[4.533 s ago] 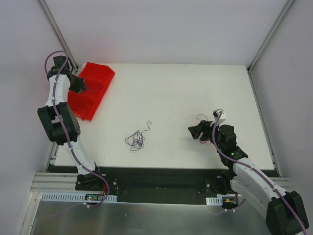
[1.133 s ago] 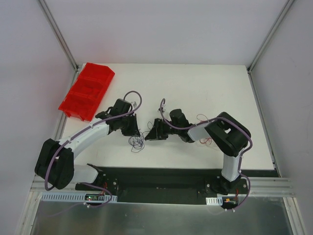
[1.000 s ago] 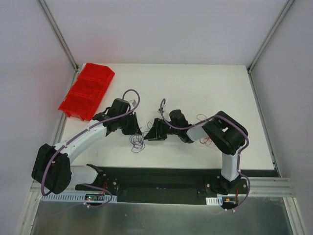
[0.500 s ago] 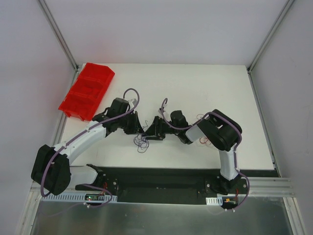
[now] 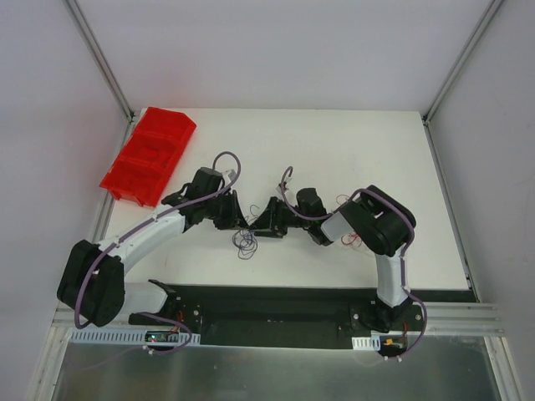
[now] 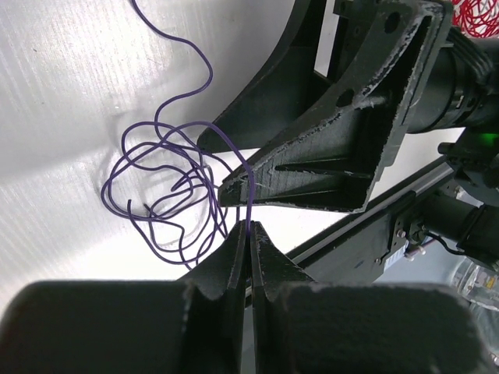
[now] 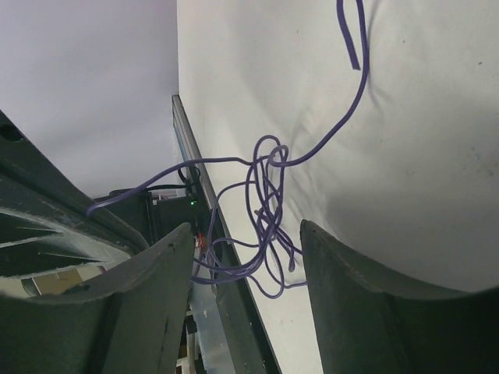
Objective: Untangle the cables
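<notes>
The purple cable [image 5: 245, 243] sits in a loose tangle near the desk's [image 5: 334, 150] near edge, a little left of centre, just below where the two grippers meet. The left gripper [image 5: 238, 220] is pressed shut on one strand of it; the left wrist view shows that strand rising from the loops, crossing the tip of a right finger and running straight in between the closed pads. The right gripper [image 5: 261, 224] faces it almost tip to tip, spread wide with nothing in its grasp; in its wrist view the knot of loops shows beyond the gap between its fingers. Whether the loops rest on the desk or hang just above it cannot be told. One free end trails away from the tangle over the bare surface.

The red cables [image 5: 349, 240] lie in small curls close by the right forearm, apart from the purple tangle.

Both arms reach in from either side to the tangle, and the near strip between their bases is mostly bare. The far half of the desk and its right side are open. A red bin [image 5: 171, 146] lies askew at the far left, along the left edge. The desk is white and matt. Pale walls close it in on three sides, with metal posts at the far corners, and a black rail runs along the near edge
</notes>
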